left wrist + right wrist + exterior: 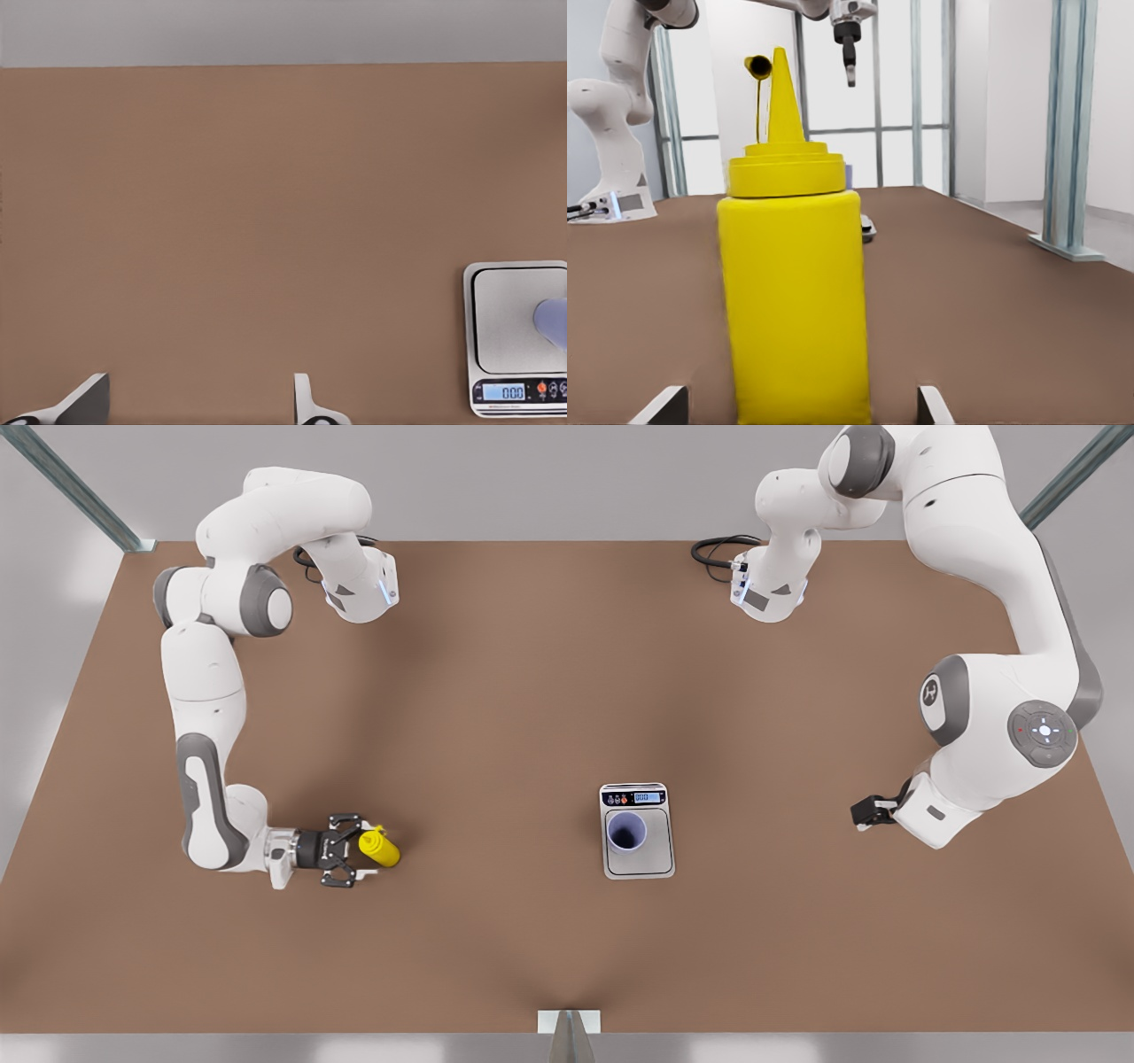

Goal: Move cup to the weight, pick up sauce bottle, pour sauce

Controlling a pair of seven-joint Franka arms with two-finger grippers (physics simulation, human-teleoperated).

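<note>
Brown and bare, the table (496, 717) ran to grey walls, the cup (626, 832) standing on the weight (637, 831) toward the front view's right. Near its left, the right gripper (354, 850) had open jaws flanking the upright bottle (379, 847), contact unclear. The right wrist view added windows and steel posts; the left gripper (199, 403) hovered open beside the weight.

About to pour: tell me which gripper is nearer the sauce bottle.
Right. The right gripper straddles the sauce bottle, fingers open; the left gripper waits beyond the weight.
</note>
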